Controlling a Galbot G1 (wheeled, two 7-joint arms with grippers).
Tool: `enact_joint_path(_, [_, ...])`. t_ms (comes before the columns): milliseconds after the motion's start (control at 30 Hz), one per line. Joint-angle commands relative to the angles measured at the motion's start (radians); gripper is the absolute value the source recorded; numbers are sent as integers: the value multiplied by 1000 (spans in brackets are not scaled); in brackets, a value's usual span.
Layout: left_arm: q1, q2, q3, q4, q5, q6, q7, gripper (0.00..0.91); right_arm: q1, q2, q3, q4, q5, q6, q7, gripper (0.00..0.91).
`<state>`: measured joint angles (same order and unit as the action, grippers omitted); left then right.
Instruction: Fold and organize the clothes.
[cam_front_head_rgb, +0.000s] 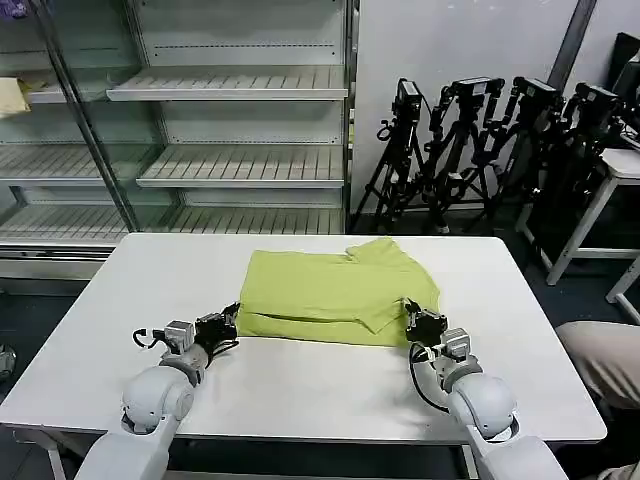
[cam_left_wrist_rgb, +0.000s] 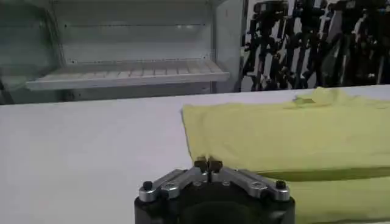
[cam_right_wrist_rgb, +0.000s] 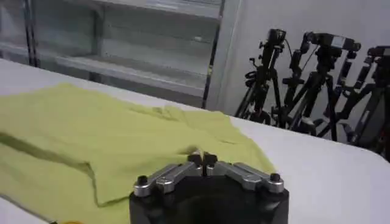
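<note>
Nearest the robot, its two pale grey arms reach forward over the white rectangular counter (cam_front_head_rgb: 120, 300). The left claw (cam_front_head_rgb: 232, 318) sits low at the near left corner of the lime yellow-green short-sleeved T-shirt (cam_front_head_rgb: 330, 290); in the left wrist view its two dark fingertips (cam_left_wrist_rgb: 208, 163) are pressed together, with the shirt's left edge right at them, though whether any fabric is pinched between them cannot be told. The right claw (cam_front_head_rgb: 412, 318) sits at the shirt's near right corner, over the fabric; in the right wrist view its tips (cam_right_wrist_rgb: 203, 159) are likewise closed against each other, the cloth lying just beyond and beside them, and a grasp cannot be confirmed.

The T-shirt lies in the middle of the counter, folded into a roughly rectangular shape with an upper layer lapped over a lower one, so a narrow strip of the lower layer shows along the near edge. Its far right part is rumpled, with a sleeve and collar area bunched up.

Beyond the counter stand pale metal slatted shelves (cam_front_head_rgb: 240, 165) on the left and a cluster of black camera tripods (cam_front_head_rgb: 480, 150) on the right against a light wall.
</note>
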<state>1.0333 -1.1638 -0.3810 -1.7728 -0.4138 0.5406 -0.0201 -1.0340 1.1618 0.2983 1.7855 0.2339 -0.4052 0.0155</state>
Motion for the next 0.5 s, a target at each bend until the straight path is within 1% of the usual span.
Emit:
enact_joint_path(33, [-10,4,-1,16,7,-11,1,907,8,2,7,-13,-3,-3,2,907])
enact_joint_path(200, [32,22,-19,-58,0,-13,1,907,-35,-12,48,34,4,-8,10,907])
enact_joint_path(300, [94,39,-30,-132,-8,-6,-2,907,-110,-37,90,119,15,-26,13,907])
enact_joint_path(367, [136,42,-34,-172,-16,16,-13,907,-167,-50,120,181,18,-32,18,907])
enact_joint_path(500, [166,37,-35,-192,-23,35,-26,907,-236,-52,160,221,29,-46,29,907])
